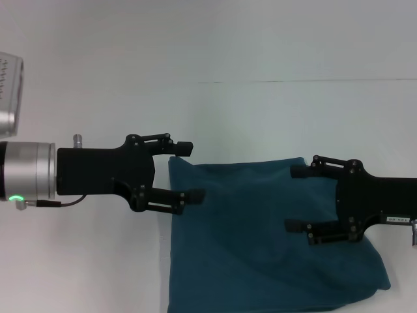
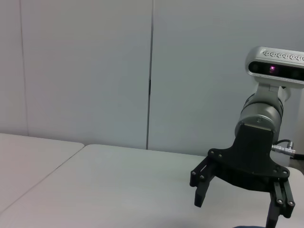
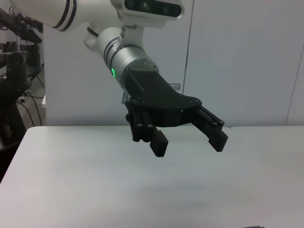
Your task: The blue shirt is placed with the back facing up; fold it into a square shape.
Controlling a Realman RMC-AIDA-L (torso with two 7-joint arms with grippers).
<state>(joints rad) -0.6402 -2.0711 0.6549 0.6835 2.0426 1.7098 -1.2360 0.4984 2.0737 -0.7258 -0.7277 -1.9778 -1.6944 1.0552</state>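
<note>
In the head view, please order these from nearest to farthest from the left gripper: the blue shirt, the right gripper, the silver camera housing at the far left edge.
1. Dark teal-blue cotton shirt: under the left gripper.
2. Right gripper: across, above the shirt's right side.
3. Silver camera housing: far left edge.

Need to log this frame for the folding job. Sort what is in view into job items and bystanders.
Belongs to the job:
- blue shirt, already folded, lying flat
- left gripper, open, at the shirt's far left corner
- right gripper, open, over the shirt

Just there:
- white table
- wall panels behind it
</note>
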